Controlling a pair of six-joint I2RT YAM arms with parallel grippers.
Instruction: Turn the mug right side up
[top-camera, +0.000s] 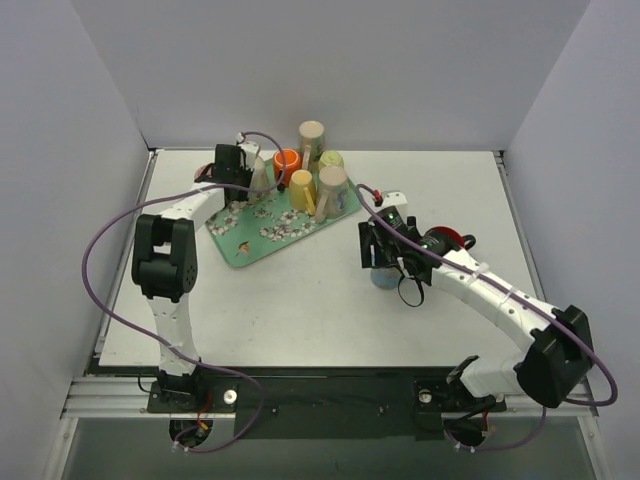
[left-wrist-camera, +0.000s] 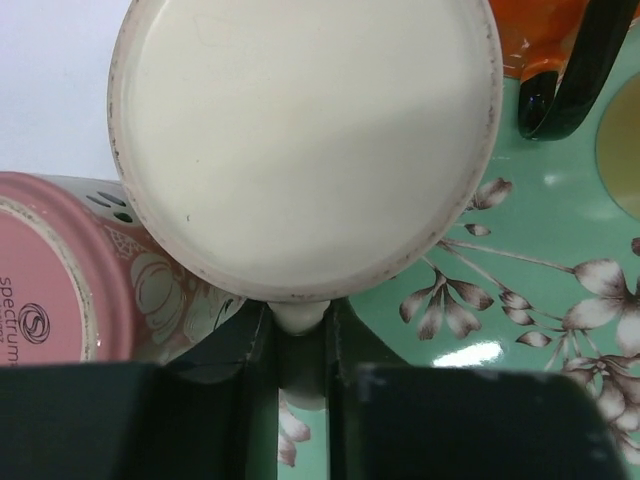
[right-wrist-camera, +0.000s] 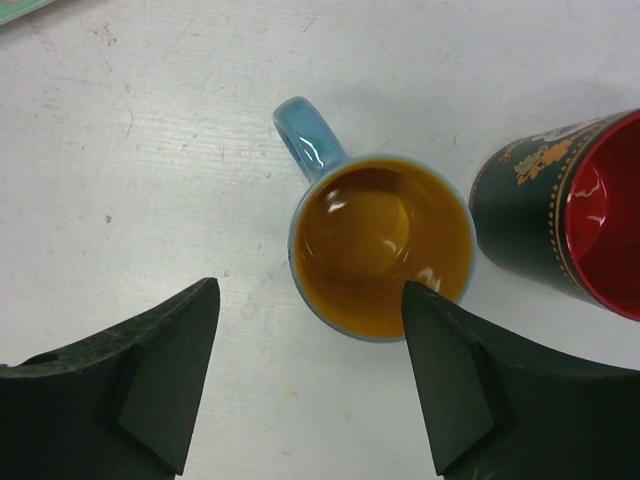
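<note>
Cream mug (left-wrist-camera: 305, 140): subject item, upside down, flat base facing the left wrist camera, standing on the tray directly ahead of the left hand (left-wrist-camera: 298, 340); other entries follow by size

Tabletop (top-camera: 300, 310): white, lies under both hands and carries everything listed

Tray (top-camera: 245, 240): mint green with a brown flower print, beneath the left hand and well apart from the right hand (right-wrist-camera: 310, 292); holds a cluster of mugs

Dark green mug (right-wrist-camera: 570, 215): patterned outside, red inside showing, on the tabletop to the right of the right hand, just beside the blue mug

Pink mug (left-wrist-camera: 60, 270): floral wall, pink base with printed lettering, to the left of the left hand, pressed close against the cream mug

Orange mug (left-wrist-camera: 530, 40): black handle, on the tray ahead of the left hand and to its right, beyond the cream mug

Blue mug (right-wrist-camera: 380, 245): mouth up, amber inside, on the bare tabletop straight below the right hand, handle pointing away from it; it sits nearer the right finger

Handle (left-wrist-camera: 298, 320) of the cream mug: points back at the left hand and is pinched between its two fingers (left-wrist-camera: 250, 370)

Right hand: fingers spread wide, touching nothing, above the blue mug
</note>
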